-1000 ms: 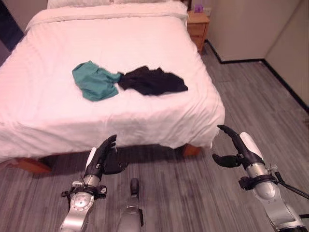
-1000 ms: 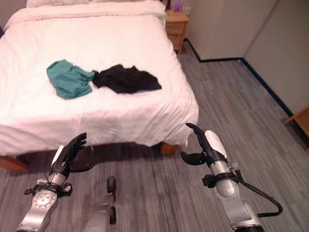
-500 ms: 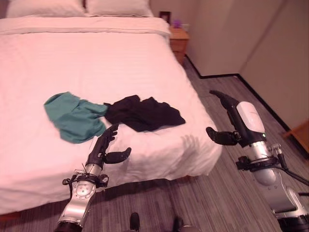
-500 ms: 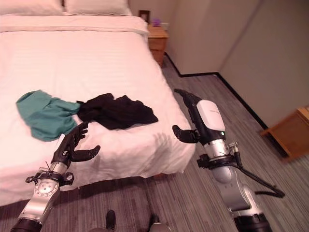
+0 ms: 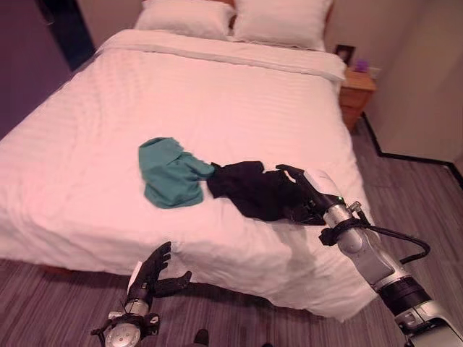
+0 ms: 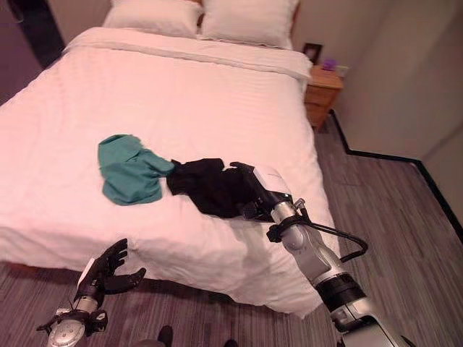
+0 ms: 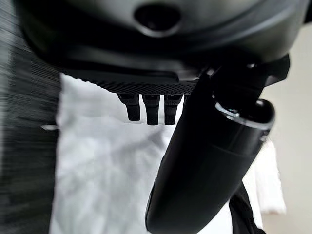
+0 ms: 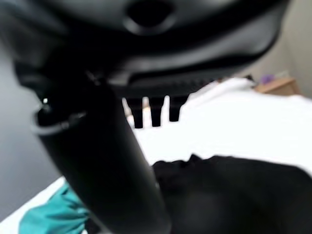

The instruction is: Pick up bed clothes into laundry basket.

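A black garment [image 5: 249, 189] lies crumpled near the bed's front right corner, touching a teal garment [image 5: 171, 172] on its left. My right hand [image 5: 309, 195] reaches over the black garment's right edge, open, with fingers stretched out across the dark cloth. The right wrist view has the straight fingers [image 8: 156, 113] and thumb above the black garment [image 8: 234, 190], with the teal garment [image 8: 53, 217] at the lower left. My left hand [image 5: 150, 271] hangs open below the bed's front edge, holding nothing. Its fingers [image 7: 151, 109] point at the white sheet.
The white bed [image 5: 217, 94] carries two pillows [image 5: 239, 18] at its head. A wooden nightstand [image 5: 358, 90] stands at the far right against the wall. Grey plank floor [image 5: 405, 181] runs along the bed's right side and front.
The camera has shifted. My right hand has gone from the air beside the bed to above the black garment. My left hand has risen slightly.
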